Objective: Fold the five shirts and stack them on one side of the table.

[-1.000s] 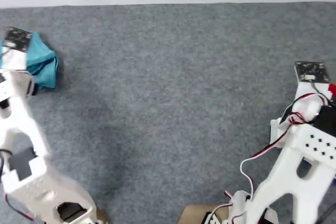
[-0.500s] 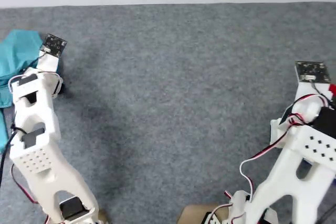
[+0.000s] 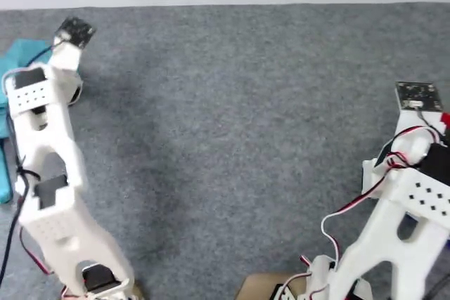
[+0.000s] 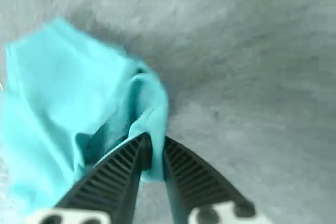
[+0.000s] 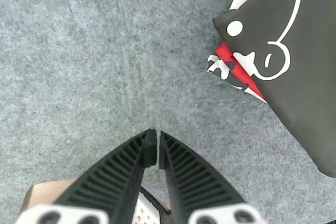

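The left end effector (image 4: 153,148) is pinched shut on a thin fold at the edge of the teal shirt (image 4: 63,98). The shirt lies bunched at the left side of the gray tabletop (image 3: 246,103), partly under that arm. The bite looks shallow, taking only a narrow ridge of fabric. A quick pull could slip the cloth out of the jaws, or drag the shirt along as a crumpled lump instead of spreading it flat for folding. Held at a single point, it may also twist on itself. The right end effector (image 5: 156,140) hangs closed and empty over the tabletop, near a black printed shirt (image 5: 294,66). A careless sweep from there could snag and rumple that shirt.
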{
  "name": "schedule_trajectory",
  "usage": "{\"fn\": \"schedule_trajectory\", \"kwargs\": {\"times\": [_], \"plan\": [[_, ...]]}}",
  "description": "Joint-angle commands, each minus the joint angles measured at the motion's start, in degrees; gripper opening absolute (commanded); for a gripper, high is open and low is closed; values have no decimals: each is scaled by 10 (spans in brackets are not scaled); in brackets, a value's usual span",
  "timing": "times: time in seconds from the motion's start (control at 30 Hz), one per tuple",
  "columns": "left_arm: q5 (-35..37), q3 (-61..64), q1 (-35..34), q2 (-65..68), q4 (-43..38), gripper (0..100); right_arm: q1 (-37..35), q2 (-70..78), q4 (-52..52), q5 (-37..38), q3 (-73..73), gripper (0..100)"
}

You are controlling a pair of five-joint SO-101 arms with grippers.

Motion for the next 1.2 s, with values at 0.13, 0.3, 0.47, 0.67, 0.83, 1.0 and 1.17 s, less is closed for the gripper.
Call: {"fn": "schedule_trajectory", "kwargs": {"times": [0.13, 0.3, 0.47, 0.67, 0.83, 1.0, 1.17], "plan": [[9, -23, 153, -215, 171, 5, -6, -15, 24, -2, -3, 9], [97, -23, 295, -304, 231, 5, -6, -16, 24, -1, -3, 9], [192, -22, 484, -343, 290, 5, -6, -16, 24, -1, -3, 9], [250, 22, 593, -305, 309, 9, -6, -16, 25, 0, -5, 9], [283, 33, 564, -297, 317, 146, -6, -16, 25, 0, -3, 9], [286, 33, 544, -322, 320, 180, -6, -16, 25, 0, -3, 9], [265, 44, 513, -339, 338, 178, -6, -16, 25, 0, -3, 9]]}}
